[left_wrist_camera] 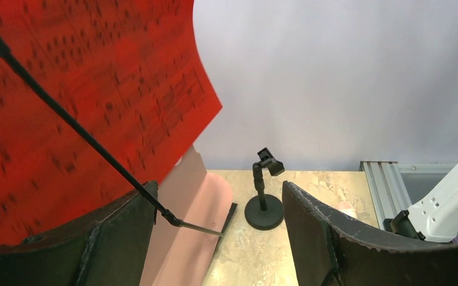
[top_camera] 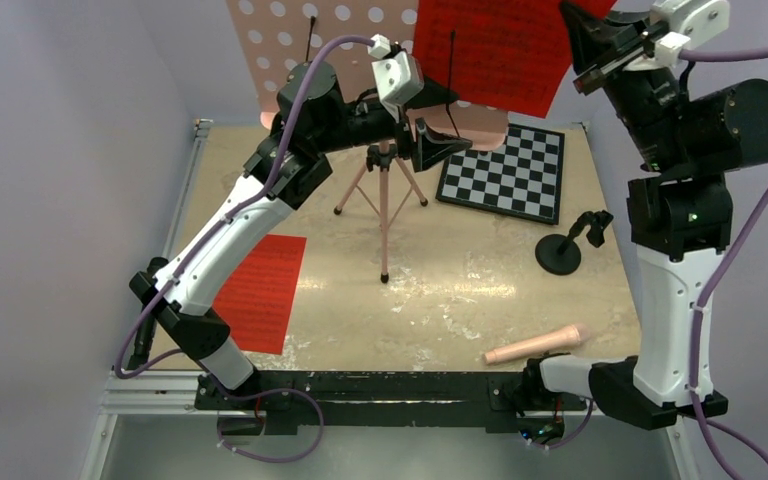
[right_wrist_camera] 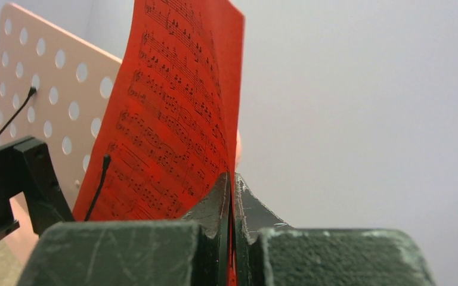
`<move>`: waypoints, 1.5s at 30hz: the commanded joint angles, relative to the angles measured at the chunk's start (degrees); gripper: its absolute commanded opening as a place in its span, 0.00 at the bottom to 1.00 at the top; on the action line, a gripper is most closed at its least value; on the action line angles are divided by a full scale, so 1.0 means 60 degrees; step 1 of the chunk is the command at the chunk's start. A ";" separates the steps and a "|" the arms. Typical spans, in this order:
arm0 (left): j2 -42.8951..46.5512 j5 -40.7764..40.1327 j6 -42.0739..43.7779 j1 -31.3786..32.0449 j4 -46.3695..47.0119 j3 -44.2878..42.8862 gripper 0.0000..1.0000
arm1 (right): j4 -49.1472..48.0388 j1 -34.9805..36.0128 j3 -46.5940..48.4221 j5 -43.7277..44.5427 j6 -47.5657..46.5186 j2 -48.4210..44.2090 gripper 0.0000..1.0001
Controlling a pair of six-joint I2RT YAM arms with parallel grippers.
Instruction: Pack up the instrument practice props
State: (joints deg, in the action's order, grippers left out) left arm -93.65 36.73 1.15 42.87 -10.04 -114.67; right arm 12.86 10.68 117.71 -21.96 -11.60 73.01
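The pink tripod music stand (top_camera: 384,200) stands at the back, its perforated tray (top_camera: 290,40) raised. My right gripper (top_camera: 575,50) is shut on the right edge of a red sheet-music page (top_camera: 490,50) that leans on the tray; the right wrist view shows the page (right_wrist_camera: 173,107) pinched between the jaws (right_wrist_camera: 232,199). My left gripper (top_camera: 440,148) is open beside the stand's ledge (left_wrist_camera: 197,214), with a black wire page holder (left_wrist_camera: 95,143) crossing its left finger (left_wrist_camera: 119,238). A second red page (top_camera: 265,290) lies flat at the left. A pale pink handheld microphone (top_camera: 540,345) lies at the front right. The small black mic stand (top_camera: 560,250) is upright.
A black-and-white chessboard (top_camera: 505,170) lies at the back right, behind the mic stand. The stand's tripod legs spread over the table's middle. The metal rail (top_camera: 360,385) runs along the near edge. The mic stand also shows in the left wrist view (left_wrist_camera: 263,205).
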 commanded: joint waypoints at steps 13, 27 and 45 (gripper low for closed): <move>0.1134 -0.2921 0.1890 0.0106 -0.1262 -0.0636 0.92 | -0.0548 -0.0321 0.1920 0.0393 -0.0576 -0.0479 0.00; 0.3508 -0.4099 0.3747 -0.0221 -0.1911 0.0875 0.99 | -0.0560 -0.0322 0.3405 0.0046 -0.0139 -0.0232 0.00; 0.4897 0.0997 0.3354 -0.0305 -0.6942 0.1189 0.94 | 0.2352 0.0006 -0.3025 -0.3172 0.1787 -0.4152 0.00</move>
State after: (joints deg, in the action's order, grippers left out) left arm -67.96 38.35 22.13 41.25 -46.65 -113.16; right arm 20.16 10.07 104.81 -37.08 -5.69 53.28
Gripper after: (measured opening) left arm 0.939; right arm 0.007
